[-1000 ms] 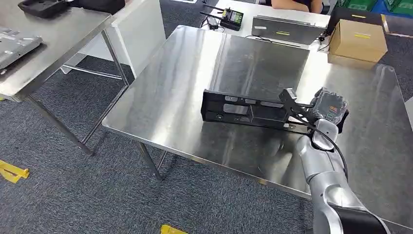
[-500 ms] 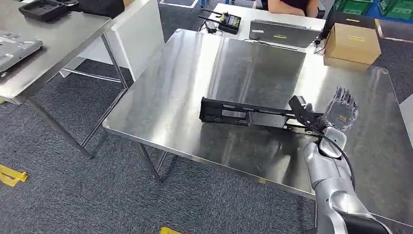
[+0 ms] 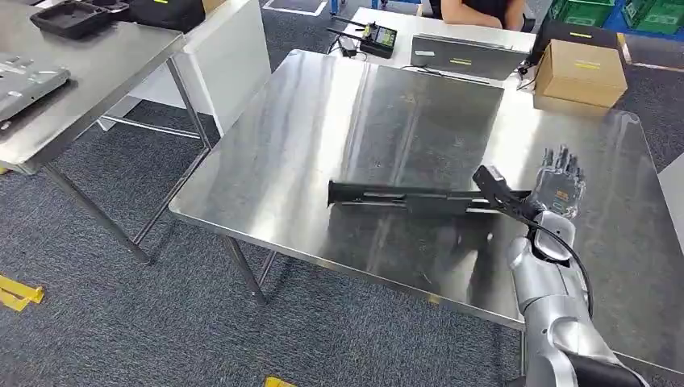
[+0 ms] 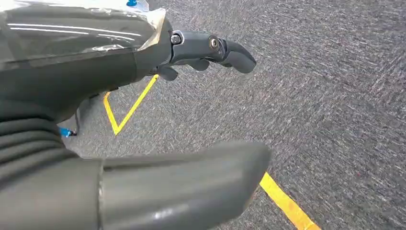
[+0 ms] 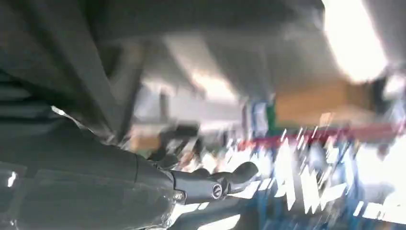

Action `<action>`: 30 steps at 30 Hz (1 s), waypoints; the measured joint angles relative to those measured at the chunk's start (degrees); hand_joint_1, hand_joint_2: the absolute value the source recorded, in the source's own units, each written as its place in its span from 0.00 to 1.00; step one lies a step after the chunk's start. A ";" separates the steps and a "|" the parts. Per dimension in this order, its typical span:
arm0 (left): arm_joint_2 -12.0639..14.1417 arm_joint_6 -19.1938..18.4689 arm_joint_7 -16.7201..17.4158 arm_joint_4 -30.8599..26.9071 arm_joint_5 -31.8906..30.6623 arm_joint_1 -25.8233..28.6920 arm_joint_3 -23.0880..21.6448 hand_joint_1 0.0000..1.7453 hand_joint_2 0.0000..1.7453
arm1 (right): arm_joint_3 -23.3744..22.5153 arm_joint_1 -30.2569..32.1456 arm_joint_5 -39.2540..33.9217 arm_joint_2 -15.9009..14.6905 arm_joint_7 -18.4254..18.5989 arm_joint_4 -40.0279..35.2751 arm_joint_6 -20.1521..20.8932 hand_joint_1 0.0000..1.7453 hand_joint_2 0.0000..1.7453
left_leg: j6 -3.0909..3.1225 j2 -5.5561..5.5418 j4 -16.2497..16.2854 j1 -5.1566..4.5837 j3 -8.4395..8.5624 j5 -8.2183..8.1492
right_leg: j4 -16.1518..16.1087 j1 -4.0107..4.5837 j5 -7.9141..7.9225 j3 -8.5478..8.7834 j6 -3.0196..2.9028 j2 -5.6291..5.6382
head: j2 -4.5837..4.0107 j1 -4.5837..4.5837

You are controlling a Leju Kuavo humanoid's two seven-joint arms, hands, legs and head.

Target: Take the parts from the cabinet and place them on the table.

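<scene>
Right wrist view smeared by motion blur, right hand [image 5: 143, 191] cut off at that picture's edge, person [image 3: 476, 10] cropped by head view's top edge, black tray [image 3: 72, 14] likewise cropped

This is a workshop or industrial test space. A bare stainless-steel worktop [image 3: 387, 121] on thin metal legs stands on grey carpet floor [image 3: 121, 322], and a second steel table [image 3: 89, 72] to the left carries metal and black plastic parts. Yellow tape lines [image 4: 287, 203] mark the floor. At the far side sit a cardboard box [image 3: 581, 74], a handheld controller with antennas [image 3: 377, 36], and green plastic crates [image 3: 629, 12], with a person seated at a desk beyond.
</scene>
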 joint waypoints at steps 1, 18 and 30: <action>0.07 0.06 0.04 0.00 -0.02 0.00 0.00 0.00 0.00 | -0.92 0.13 -2.51 0.29 -2.38 -0.37 0.65 0.00 0.00 | 0.03 -0.04 0.00 -0.07 -0.15 0.06 | 0.01 -0.04 0.04 -0.12 0.03 -0.03 | 0.00 0.00; 1.03 1.25 -3.19 -0.02 -1.44 -0.03 0.02 0.00 0.00 | -0.40 -19.09 -16.10 -3.06 -1.74 -26.05 11.41 0.00 0.00 | 0.30 -0.35 0.06 -0.27 -1.31 0.41 | 0.09 -0.12 0.21 -1.23 0.02 -0.50 | 0.00 0.00; 0.81 1.60 -3.65 0.00 -1.16 -0.08 0.15 0.00 0.00 | 6.71 -27.82 -11.03 -5.77 3.49 -29.05 15.22 0.00 0.00 | 0.30 -0.34 0.07 -0.30 -1.28 0.42 | 0.09 -0.15 0.22 -1.20 0.03 -0.49 | 0.00 0.00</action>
